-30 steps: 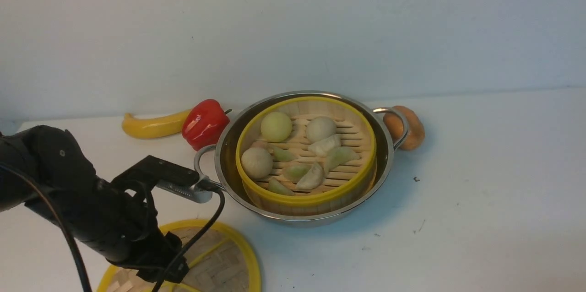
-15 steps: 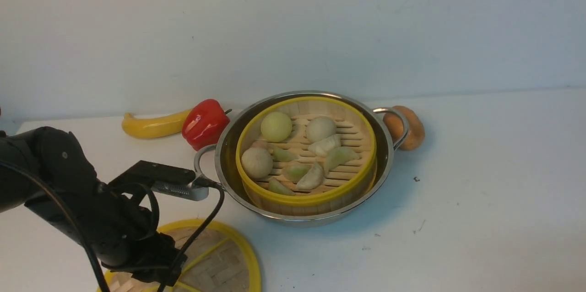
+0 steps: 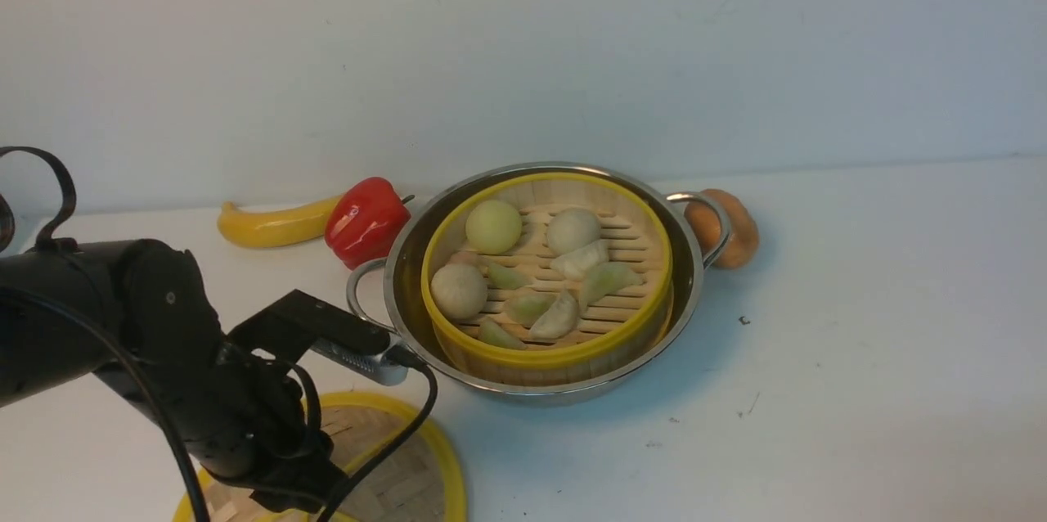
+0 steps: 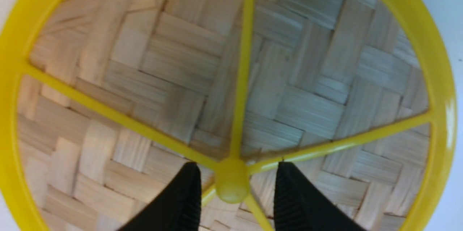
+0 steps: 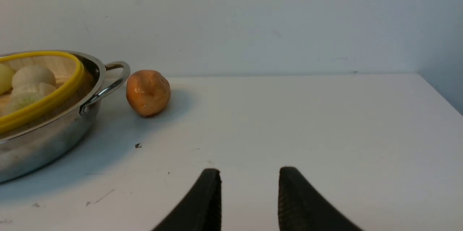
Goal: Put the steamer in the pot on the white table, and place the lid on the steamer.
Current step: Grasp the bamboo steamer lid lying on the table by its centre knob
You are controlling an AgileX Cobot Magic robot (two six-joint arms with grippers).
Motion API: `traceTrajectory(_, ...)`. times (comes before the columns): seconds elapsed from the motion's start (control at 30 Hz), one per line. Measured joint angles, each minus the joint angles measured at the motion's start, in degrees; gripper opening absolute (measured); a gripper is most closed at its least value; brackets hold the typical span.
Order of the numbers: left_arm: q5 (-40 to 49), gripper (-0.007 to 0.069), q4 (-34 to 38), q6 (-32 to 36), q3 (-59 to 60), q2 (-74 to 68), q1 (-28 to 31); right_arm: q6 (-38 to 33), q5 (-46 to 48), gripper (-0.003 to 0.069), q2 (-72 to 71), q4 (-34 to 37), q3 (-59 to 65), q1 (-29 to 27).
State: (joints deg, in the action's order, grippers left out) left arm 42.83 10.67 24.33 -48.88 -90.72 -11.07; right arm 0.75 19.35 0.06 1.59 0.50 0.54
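Front view: the steamer sits uncovered inside the pot on the white bench. The lid lies flat on the bench, nearer the robot and to the pot's left. The left tool is closing over the lid, with its fingers on either side of the centre knob. The right tool hangs open and empty above the bench.

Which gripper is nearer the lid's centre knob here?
Left. The left gripper straddles the knob of the lid, a finger on either side. The right gripper is open over the white table near the pot, with no lid in its view.
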Motion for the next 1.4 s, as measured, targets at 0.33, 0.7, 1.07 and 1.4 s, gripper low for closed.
traceTrajectory(0.33, -0.9, 0.0269, -0.1, -0.9, -0.5, -4.3, 0.0, 0.0, 0.0, 0.0243, 0.0, 0.0, 0.0, 0.0)
traceTrajectory(0.7, 2.0, 0.0117, -1.5, -3.1, -2.0, -4.2, 0.0, 0.0, 0.0, 0.0243, 0.0, 0.0, 0.0, 0.0)
traceTrajectory(1.07, 25.3, 0.0118, -9.4, -5.2, -15.5, 2.5, 0.0, 0.0, 0.0, 0.0243, 0.0, 0.0, 0.0, 0.0)
traceTrajectory(1.4, 24.1, 0.0118, 0.2, -0.4, -30.8, 4.1, 0.0, 0.0, 0.0, 0.0243, 0.0, 0.0, 0.0, 0.0)
